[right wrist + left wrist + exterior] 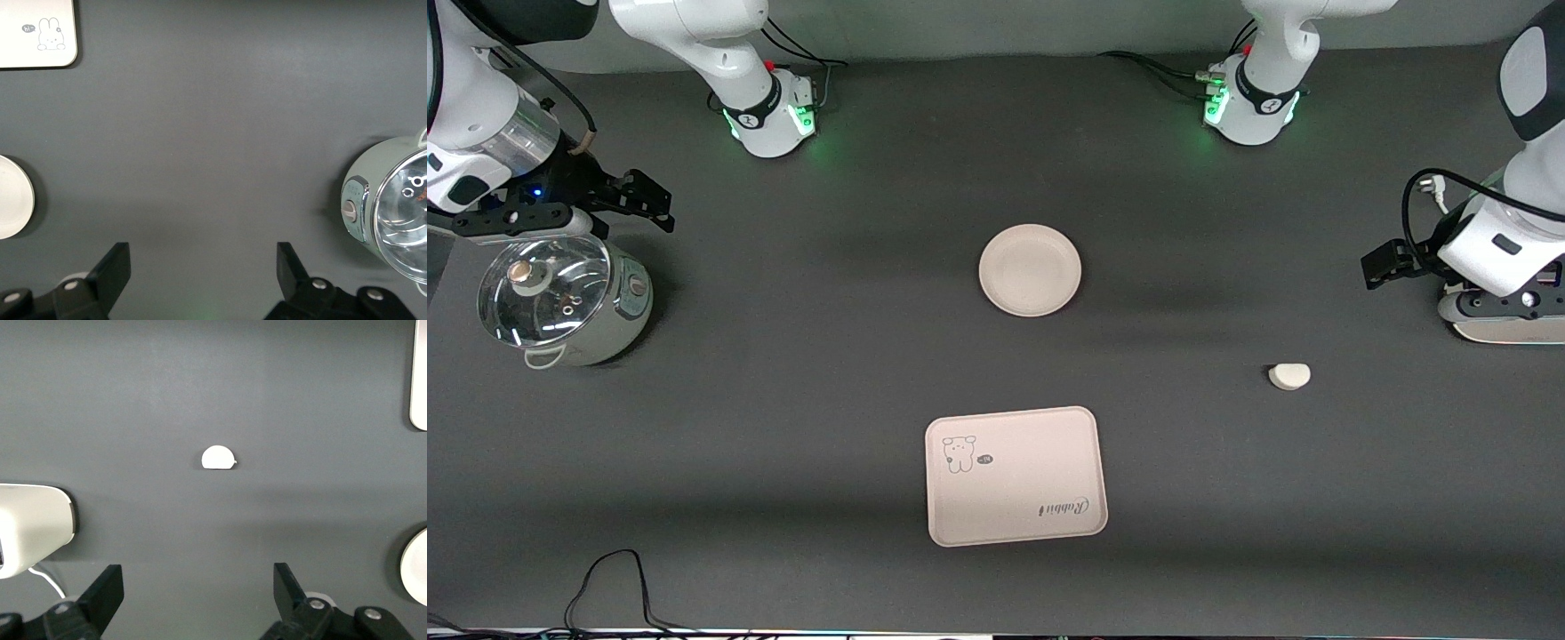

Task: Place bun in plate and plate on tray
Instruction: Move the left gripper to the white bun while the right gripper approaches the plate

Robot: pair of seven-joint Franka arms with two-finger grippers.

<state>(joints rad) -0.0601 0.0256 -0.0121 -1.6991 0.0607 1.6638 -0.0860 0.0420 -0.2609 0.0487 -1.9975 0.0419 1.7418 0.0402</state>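
The bun lies on the dark table toward the left arm's end; it also shows in the left wrist view. The round plate sits empty mid-table. The tray with the animal drawing lies nearer the front camera than the plate. My left gripper is up over the table's edge at its own end, open and empty, apart from the bun. My right gripper is up over the pot at its own end, open and empty.
A pale green pot with a glass lid stands at the right arm's end of the table. A black cable lies near the front edge. A white object shows beside the left gripper.
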